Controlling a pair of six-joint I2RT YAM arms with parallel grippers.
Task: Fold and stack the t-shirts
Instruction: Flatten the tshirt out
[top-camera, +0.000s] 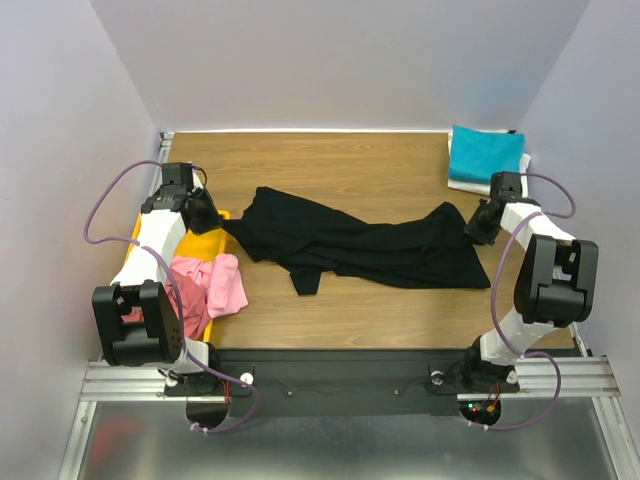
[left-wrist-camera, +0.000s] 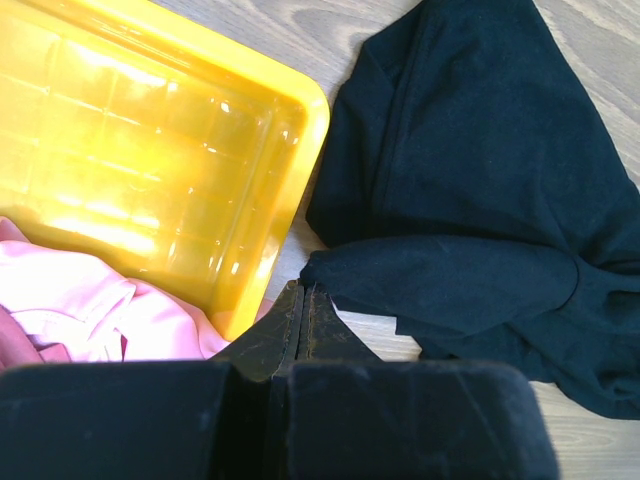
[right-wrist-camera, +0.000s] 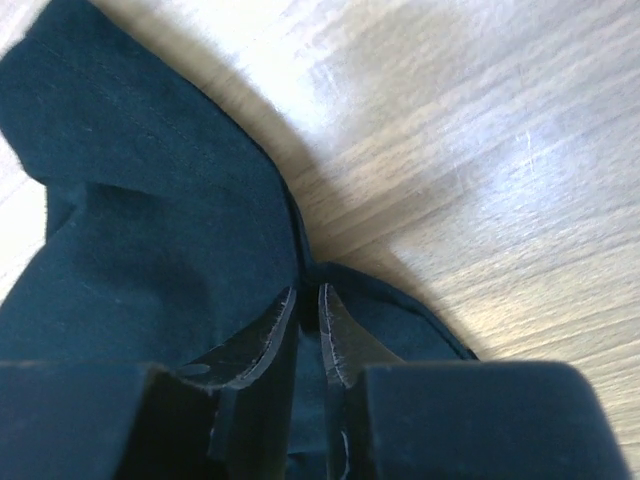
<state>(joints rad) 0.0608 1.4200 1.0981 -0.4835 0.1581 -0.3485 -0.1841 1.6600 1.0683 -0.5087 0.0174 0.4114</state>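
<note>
The large black t-shirt (top-camera: 360, 245) lies stretched across the middle of the table, rumpled, and it shows in the left wrist view (left-wrist-camera: 480, 180) and the right wrist view (right-wrist-camera: 130, 200). My left gripper (top-camera: 205, 212) is at its left end, jaws shut with a pointed corner of the black cloth at the tips (left-wrist-camera: 303, 290). My right gripper (top-camera: 478, 222) is at its right end, slightly open around a fold of black cloth (right-wrist-camera: 308, 300). The teal t-shirt (top-camera: 485, 155) lies folded at the back right. The pink t-shirt (top-camera: 215, 280) hangs over the tray's near side. A dusty red cloth (left-wrist-camera: 15, 340) lies beside it. The white t-shirt lies under the teal one.
A yellow plastic tray (top-camera: 200, 243) stands at the left, just beside my left gripper, its rim close to the black cloth (left-wrist-camera: 300, 130). Bare wooden table shows behind and in front of the black shirt. Walls close the table on three sides.
</note>
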